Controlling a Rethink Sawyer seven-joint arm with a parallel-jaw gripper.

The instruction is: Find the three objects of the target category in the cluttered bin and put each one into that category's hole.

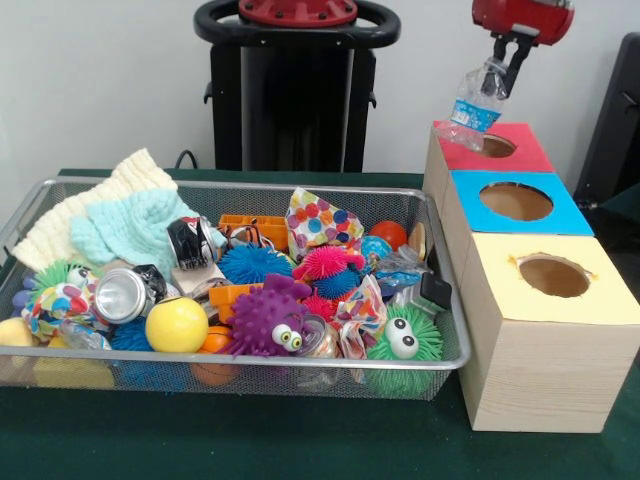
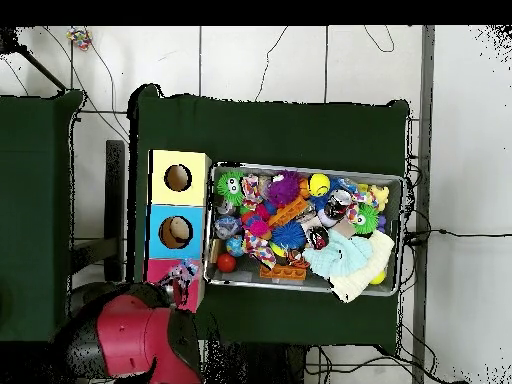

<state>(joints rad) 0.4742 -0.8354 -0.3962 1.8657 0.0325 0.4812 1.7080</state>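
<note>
Nearest the camera lay the cluttered bin (image 1: 240, 362), while the hand (image 1: 508, 62) pinched a plastic bottle (image 1: 473, 104) above the red box's hole (image 1: 497, 146); lowering and releasing it seemed next.

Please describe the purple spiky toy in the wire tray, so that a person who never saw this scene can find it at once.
Start at the silver wire mesh bin on the green table, and follow its front rim to about the middle. There sits the purple spiky ball, between a smooth yellow ball and a green fuzzy toy. It alone is purple, with thick knobby spikes.
</note>
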